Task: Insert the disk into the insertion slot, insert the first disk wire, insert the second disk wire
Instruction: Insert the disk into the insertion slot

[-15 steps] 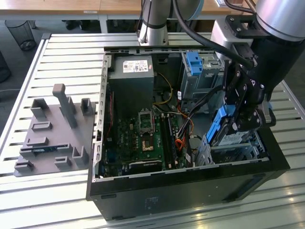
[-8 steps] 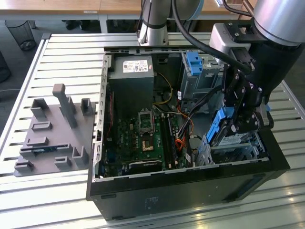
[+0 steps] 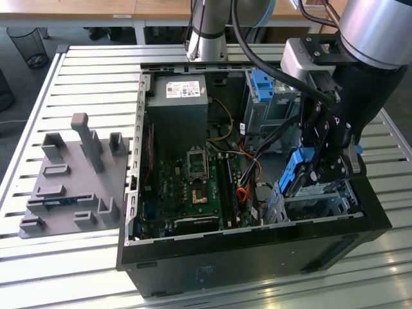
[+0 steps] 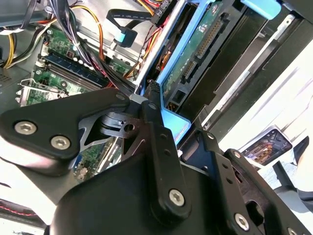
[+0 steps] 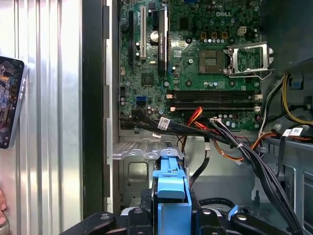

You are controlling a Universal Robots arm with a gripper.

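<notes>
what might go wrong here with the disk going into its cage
The gripper holds the disk upright over the insertion slot; if it enters skewed, it could jam against the slot's metal edge. The black cable bundle runs close by the slot in the first wrist view and might snag on the disk or get pinched under it.

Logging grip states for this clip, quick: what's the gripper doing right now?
The gripper: closed on the disk, clamping its blue carrier, near the insertion slot.
</notes>
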